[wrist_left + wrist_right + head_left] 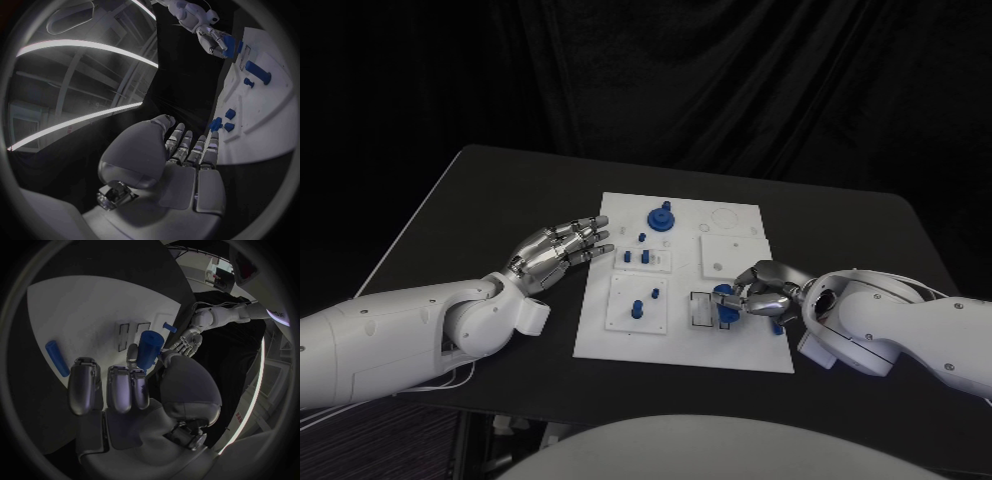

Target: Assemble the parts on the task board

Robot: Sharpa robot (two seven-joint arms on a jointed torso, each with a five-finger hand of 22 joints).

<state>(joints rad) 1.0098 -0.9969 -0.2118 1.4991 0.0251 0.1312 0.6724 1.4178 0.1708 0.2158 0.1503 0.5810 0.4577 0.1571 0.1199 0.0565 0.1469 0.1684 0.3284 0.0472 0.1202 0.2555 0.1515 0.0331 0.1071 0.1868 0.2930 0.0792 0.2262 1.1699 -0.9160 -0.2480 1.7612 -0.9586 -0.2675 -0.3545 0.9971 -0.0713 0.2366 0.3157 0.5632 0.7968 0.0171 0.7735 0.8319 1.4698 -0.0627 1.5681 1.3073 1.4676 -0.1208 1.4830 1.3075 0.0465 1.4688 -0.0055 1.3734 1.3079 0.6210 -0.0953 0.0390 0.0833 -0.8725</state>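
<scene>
Matte black desk (473, 200) is sitting against a dark curtain backdrop (733, 80). Flat white rectangular task board (632, 345) is lying mid-desk, nearer the front edge, carrying small blue plastic parts. Left silver hand (560, 250) is hovering just off the board's left edge, fingers (589, 237) stretched out and slightly apart, holding nothing. Right silver hand (759, 293) is working at the board's right side near the front, fingers (119, 387) curling in and pinching a blue cylindrical peg (149, 349) against the thumb, peg sitting over the board.
</scene>
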